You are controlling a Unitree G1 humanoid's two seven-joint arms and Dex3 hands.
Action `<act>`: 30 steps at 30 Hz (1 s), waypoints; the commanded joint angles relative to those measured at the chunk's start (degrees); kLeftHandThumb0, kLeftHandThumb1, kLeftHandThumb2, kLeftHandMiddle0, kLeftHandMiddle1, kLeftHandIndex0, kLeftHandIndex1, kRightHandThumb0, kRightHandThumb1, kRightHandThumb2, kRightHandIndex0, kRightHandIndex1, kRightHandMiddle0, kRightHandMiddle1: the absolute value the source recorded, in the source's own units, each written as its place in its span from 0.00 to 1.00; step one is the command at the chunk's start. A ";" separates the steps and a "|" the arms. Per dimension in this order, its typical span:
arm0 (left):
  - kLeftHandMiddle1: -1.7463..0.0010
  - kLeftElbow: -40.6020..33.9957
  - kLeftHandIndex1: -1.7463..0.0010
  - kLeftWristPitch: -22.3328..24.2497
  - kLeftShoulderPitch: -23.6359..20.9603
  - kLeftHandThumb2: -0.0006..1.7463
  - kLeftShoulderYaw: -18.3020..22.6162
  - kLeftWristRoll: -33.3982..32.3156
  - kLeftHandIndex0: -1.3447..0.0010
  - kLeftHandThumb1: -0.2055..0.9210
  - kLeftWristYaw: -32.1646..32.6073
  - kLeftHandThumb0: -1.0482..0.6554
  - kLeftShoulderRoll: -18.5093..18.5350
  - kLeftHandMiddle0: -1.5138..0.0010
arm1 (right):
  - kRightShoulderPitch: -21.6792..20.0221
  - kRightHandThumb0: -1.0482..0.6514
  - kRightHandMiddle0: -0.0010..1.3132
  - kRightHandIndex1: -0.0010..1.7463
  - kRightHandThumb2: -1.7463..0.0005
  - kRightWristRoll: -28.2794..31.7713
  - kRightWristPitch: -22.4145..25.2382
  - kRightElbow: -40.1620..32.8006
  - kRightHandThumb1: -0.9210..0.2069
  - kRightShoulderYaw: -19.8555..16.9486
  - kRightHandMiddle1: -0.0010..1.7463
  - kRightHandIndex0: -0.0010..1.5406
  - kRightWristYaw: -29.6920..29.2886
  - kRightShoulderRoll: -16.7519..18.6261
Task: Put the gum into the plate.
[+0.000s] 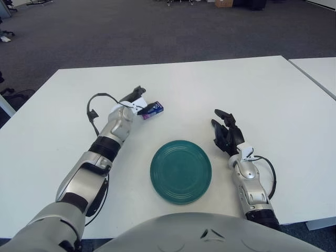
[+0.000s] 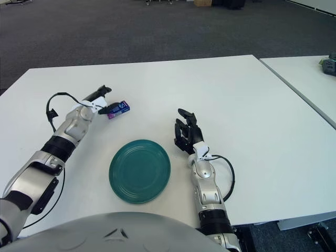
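Observation:
The gum is a small blue and purple pack lying on the white table, beyond the plate's left side. My left hand is at the pack's left end. Its fingers are spread, one dark fingertip touches the pack and another points up and away; it does not hold the pack. The green plate sits empty near the front edge, between my arms. My right hand shows just right of the plate with relaxed, spread fingers, holding nothing.
A second white table stands to the right across a narrow gap. Grey carpet lies beyond the table's far edge. A black cable loops off my left wrist.

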 commanded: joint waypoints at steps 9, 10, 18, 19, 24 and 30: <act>1.00 7.15 0.60 -5.33 -5.52 0.39 -5.57 6.35 1.00 1.00 -1.94 0.00 0.27 0.84 | 4.25 0.23 0.00 0.01 0.55 -0.14 1.09 3.78 0.00 -0.16 0.32 0.29 -0.63 -0.08; 1.00 7.58 0.60 -5.59 -5.61 0.39 -5.65 6.43 1.00 1.00 -1.94 0.00 0.20 0.84 | 4.32 0.23 0.00 0.01 0.55 -0.19 0.97 3.86 0.00 -0.10 0.32 0.29 -0.68 -0.03; 1.00 17.46 0.61 -9.19 -8.09 0.41 -6.56 6.11 1.00 1.00 -1.38 0.00 -2.88 0.83 | 5.04 0.24 0.00 0.01 0.55 0.10 1.13 3.46 0.00 -0.14 0.32 0.30 -0.85 0.37; 1.00 18.24 0.61 -9.53 -8.32 0.41 -6.59 6.08 1.00 1.00 -1.45 0.00 -3.04 0.83 | 5.09 0.24 0.00 0.01 0.55 0.07 1.22 3.41 0.00 -0.11 0.32 0.30 -0.97 0.48; 0.99 22.29 0.58 -11.05 -9.12 0.40 -6.95 6.22 1.00 1.00 -0.82 0.00 -4.23 0.82 | 5.24 0.25 0.00 0.01 0.55 -0.14 1.98 2.98 0.00 -0.01 0.32 0.30 -1.51 0.84; 0.99 26.22 0.52 -12.50 -9.78 0.39 -6.94 6.10 1.00 1.00 0.86 0.00 -5.41 0.80 | 5.49 0.25 0.00 0.01 0.56 -0.01 2.25 2.64 0.00 0.00 0.32 0.31 -1.64 0.95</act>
